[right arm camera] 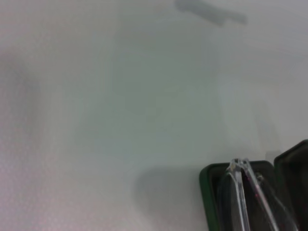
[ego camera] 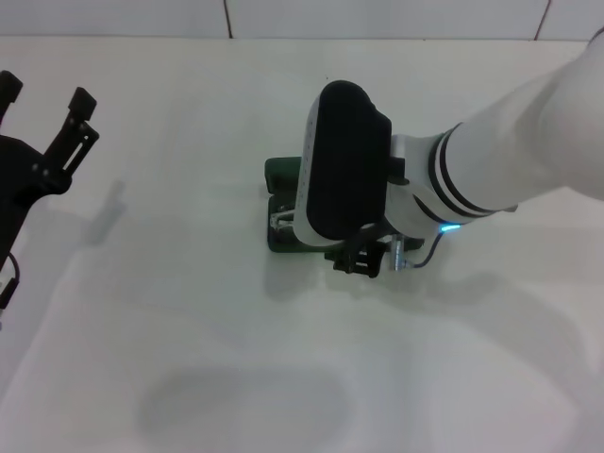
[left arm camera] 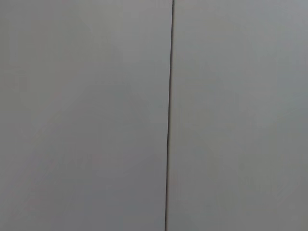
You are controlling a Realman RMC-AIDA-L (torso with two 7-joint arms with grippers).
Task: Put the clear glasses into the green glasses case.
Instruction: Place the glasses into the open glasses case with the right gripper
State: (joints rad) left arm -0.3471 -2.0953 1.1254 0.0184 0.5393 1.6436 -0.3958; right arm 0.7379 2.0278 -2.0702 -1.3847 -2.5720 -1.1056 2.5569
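Now — right gripper (ego camera: 363,257) over green glasses case (ego camera: 280,174) mid-table | clear glasses (right arm camera: 250,192) inside | grip unreadable | left gripper (ego camera: 45,121) parked, splayed empty.

1. Green glasses case (ego camera: 279,174): 1, lid open, mostly hidden under the right arm in head view.
2. Clear glasses (right arm camera: 250,192): 1 pair, lying in the case in the right wrist view.
3. Grippers: 2, left gripper (ego camera: 47,104) and right gripper (ego camera: 363,260).
4. Table (ego camera: 189,330): 1, white.
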